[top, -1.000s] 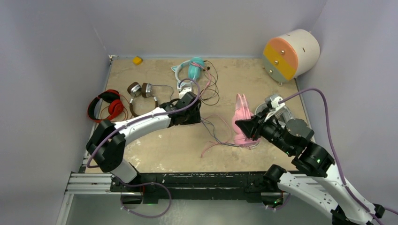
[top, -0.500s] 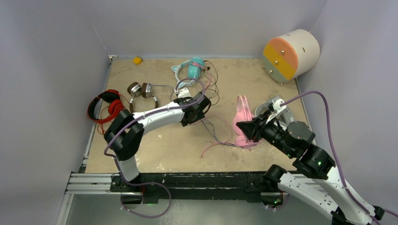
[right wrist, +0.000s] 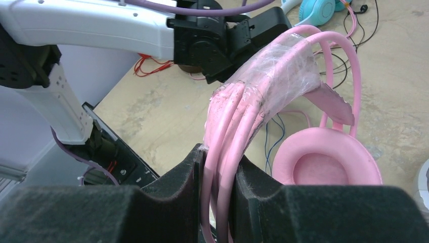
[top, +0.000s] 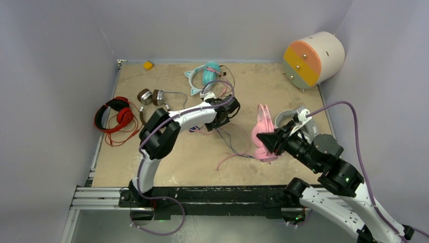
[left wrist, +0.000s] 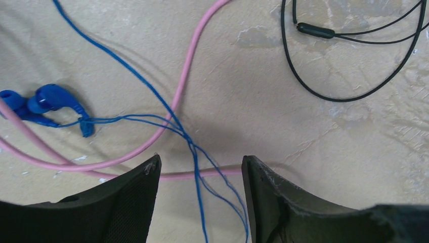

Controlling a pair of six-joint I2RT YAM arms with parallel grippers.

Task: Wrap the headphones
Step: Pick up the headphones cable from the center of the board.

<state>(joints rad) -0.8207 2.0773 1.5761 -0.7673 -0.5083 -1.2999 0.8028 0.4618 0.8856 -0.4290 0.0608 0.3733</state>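
Pinching pink headphones (right wrist: 324, 162), blue earbuds (left wrist: 50, 98) in left-wrist view

small yellow block (top: 147, 65) at the far left corner of the sandy table (top: 177, 162), orange-faced cream drum (top: 324, 50) far right

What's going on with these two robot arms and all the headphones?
The arms are wrapping headphones. The right gripper is clamped on the pink headphones. The left gripper is open and hovers low over the loose pink cable and a tangled blue cord on the table, gripping neither. A red pair and a teal pair lie farther back.
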